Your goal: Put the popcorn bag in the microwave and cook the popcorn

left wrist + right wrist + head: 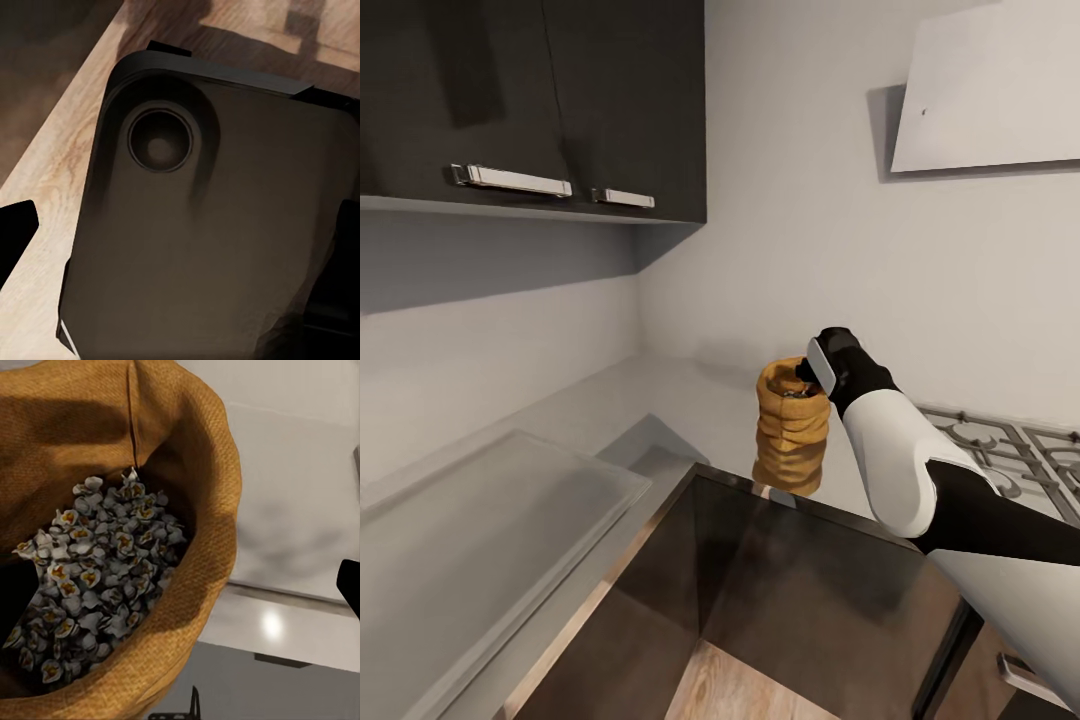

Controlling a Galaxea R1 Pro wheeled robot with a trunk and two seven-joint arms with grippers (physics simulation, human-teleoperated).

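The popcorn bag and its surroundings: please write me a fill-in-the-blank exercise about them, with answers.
1. The popcorn bag stands ____ on the countertop.
2. The right gripper is at the bag's ____.
3. Inside the bag lies pale ____.
4. Beyond the right arm is a gas ____.

Answers: upright; rim; popcorn; hob

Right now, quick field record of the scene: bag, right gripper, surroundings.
bag: popcorn bag, upright, near the countertop front edge
contents: pale kernels visible inside the open top
right gripper: right gripper at the bag's rim, reaching in from the hob side; open or shut cannot be told
hob: gas hob beyond the right arm
overhead: dark cabinets with silver handles
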